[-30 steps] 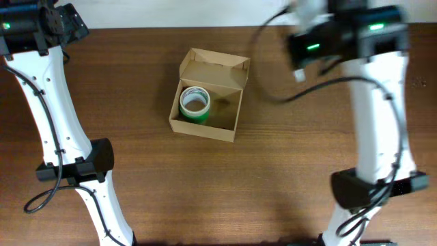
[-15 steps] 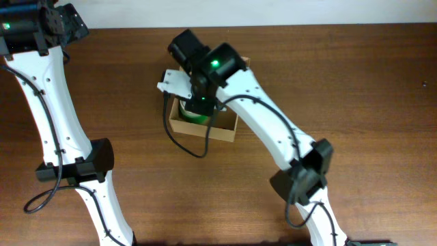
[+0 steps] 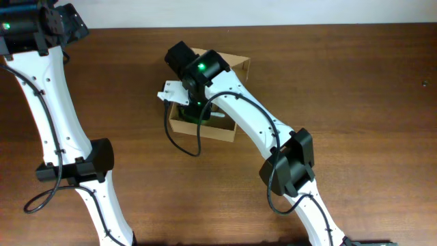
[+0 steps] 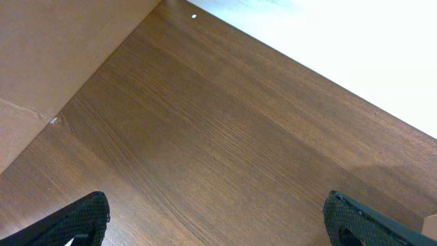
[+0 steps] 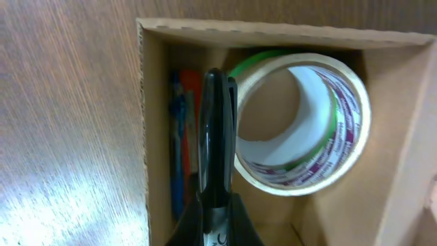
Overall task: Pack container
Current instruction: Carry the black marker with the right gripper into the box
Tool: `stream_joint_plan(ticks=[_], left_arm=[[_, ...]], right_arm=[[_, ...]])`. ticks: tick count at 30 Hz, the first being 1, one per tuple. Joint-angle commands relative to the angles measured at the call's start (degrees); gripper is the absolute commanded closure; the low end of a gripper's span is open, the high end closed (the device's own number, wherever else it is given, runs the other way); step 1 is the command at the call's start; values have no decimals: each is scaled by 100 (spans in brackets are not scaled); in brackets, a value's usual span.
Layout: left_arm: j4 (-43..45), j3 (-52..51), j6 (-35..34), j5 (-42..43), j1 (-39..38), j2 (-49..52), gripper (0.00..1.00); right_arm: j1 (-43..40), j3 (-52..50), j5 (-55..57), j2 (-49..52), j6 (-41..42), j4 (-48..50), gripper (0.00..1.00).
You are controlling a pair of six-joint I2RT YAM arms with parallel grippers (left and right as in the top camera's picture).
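tan cardboard container (image 3: 223, 132) lies skewed on the table, flap farthest.

The box (image 3: 235, 123) sits on the desk (image 3: 341, 89). Inside it a tape roll (image 5: 300, 123) lies beside pens (image 5: 179, 137). The right pincer (image 5: 215, 137) reaches between them.

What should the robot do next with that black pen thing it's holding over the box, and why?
Probably lower it a little and let go. The right gripper is shut on the black marker, which already pokes into the container in the gap beside the tape roll, next to the blue and orange pens. The left gripper waits open, away from the box.
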Motion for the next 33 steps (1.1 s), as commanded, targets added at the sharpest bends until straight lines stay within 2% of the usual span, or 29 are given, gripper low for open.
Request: stream_joint_plan(ticks=[1,22,27,33], left_arm=[[-2,-15,48,-59,20,-76,0],[-2,-15,48,-59,20,-76,0],[-2,-15,48,-59,20,-76,0],[0,-15,48,-59,20,-76,0]], right_arm=[[-11,-20,-240,131,-57,-4,96],[-48,-903,-361,142,-57,118,96],[-48,-876,-323,118,-33,127,73],[-48,-614,-146,-245,125,33,66]])
